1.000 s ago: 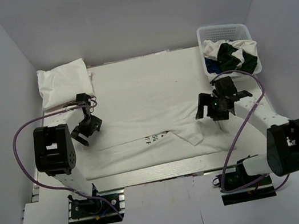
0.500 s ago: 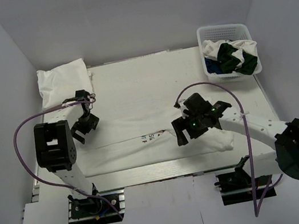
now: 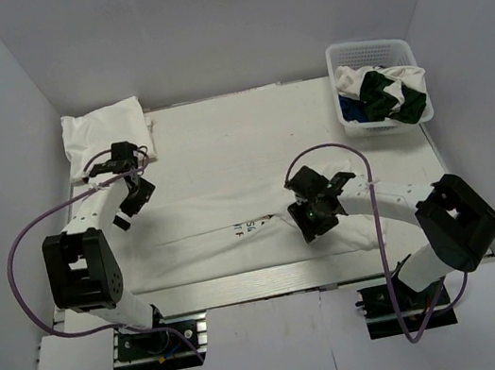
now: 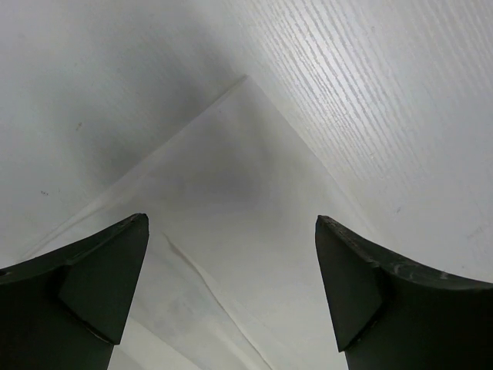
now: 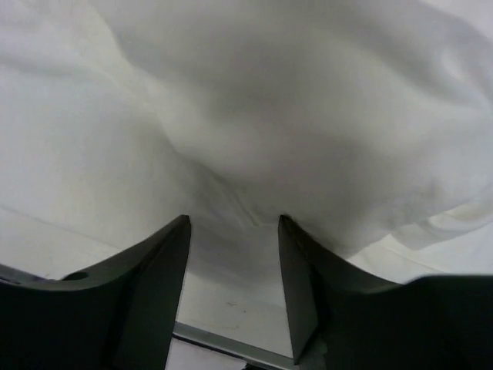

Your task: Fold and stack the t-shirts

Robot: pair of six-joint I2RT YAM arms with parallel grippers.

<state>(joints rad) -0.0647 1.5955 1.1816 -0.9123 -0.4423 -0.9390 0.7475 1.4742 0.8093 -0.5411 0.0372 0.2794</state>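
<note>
One white t-shirt (image 3: 230,193) lies spread across the table (image 3: 412,154), the right gripper (image 3: 315,219) low on its bunched middle, jaws half apart about a ridge of cloth; whether they pinch it I cannot tell. Farther left, the left gripper (image 3: 128,204) hangs with jaws spread wide over the shirt's corner. Beyond, crumpled shirts (image 3: 385,94) fill the basket (image 3: 368,50) at right.

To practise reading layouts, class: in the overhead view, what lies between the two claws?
The spread white t-shirt fills the stretch from left claw to right claw, its small dark print nearer the right one. The top view shows this.
</note>
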